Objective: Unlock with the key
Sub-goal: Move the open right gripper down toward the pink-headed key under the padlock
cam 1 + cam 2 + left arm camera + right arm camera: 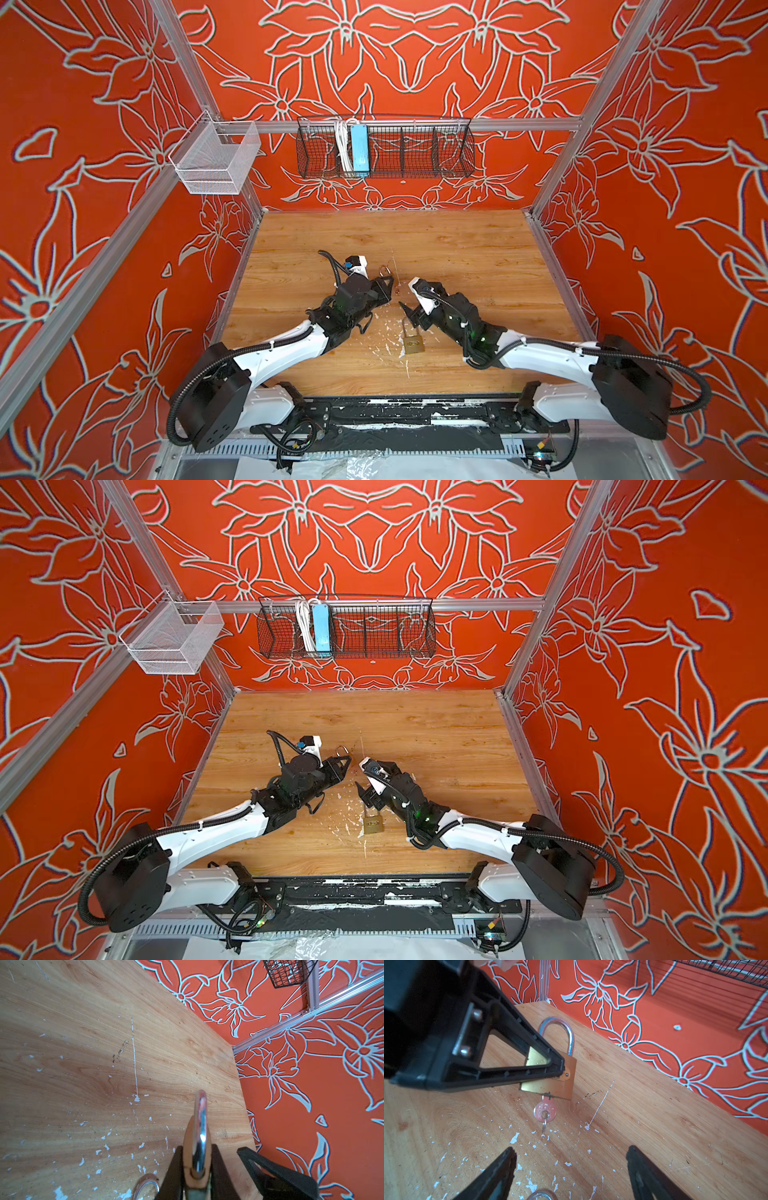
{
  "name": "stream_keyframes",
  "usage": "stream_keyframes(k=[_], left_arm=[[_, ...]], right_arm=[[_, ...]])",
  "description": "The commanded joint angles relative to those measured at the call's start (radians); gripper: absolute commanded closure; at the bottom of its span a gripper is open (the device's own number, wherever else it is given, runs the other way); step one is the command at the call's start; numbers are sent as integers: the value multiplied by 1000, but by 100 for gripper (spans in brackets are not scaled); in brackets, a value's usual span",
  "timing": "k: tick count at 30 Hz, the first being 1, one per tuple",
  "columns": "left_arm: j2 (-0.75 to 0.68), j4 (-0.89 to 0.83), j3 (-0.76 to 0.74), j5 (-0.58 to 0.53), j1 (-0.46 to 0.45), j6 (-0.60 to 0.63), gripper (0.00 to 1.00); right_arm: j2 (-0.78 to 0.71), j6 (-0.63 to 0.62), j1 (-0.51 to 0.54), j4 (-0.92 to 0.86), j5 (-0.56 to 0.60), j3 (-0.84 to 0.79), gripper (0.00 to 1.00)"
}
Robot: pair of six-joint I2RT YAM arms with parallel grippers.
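Note:
My left gripper [390,286] is shut on a brass padlock [562,1084] and holds it upright above the table, silver shackle [384,271] on top. The left wrist view shows the padlock [187,1147] edge-on, clamped between my left gripper [197,1146]. A key [545,1110] with a pinkish round head sits in the keyhole and hangs from the lock's underside. One left finger [517,1078] covers the shackle's near leg. My right gripper [571,1148] stands open and empty, a short way from the key; in a top view my right gripper [409,313] is right of the lock.
A second brass padlock [412,344] lies flat on the wooden table [457,249], just in front of my right gripper. White paint flecks mark the wood there. A black wire basket [386,149] and a white mesh basket [216,162] hang on the walls.

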Motion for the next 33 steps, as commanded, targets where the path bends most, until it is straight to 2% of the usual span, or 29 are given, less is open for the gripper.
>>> stream_keyframes(k=[1, 17, 21, 22, 33], left_arm=[[-30, 70, 9, 7, -15, -13, 100], [27, 81, 37, 59, -47, -1, 100], [33, 89, 34, 37, -60, 3, 100], [32, 89, 33, 27, -61, 1, 100], [3, 95, 1, -78, -63, -17, 100]], right_arm=[[19, -11, 8, 2, -27, 36, 16], [79, 16, 8, -65, 54, 100, 24], [89, 18, 8, -87, 76, 116, 39], [91, 19, 8, -86, 79, 116, 40], [119, 30, 8, -135, 131, 149, 36]])
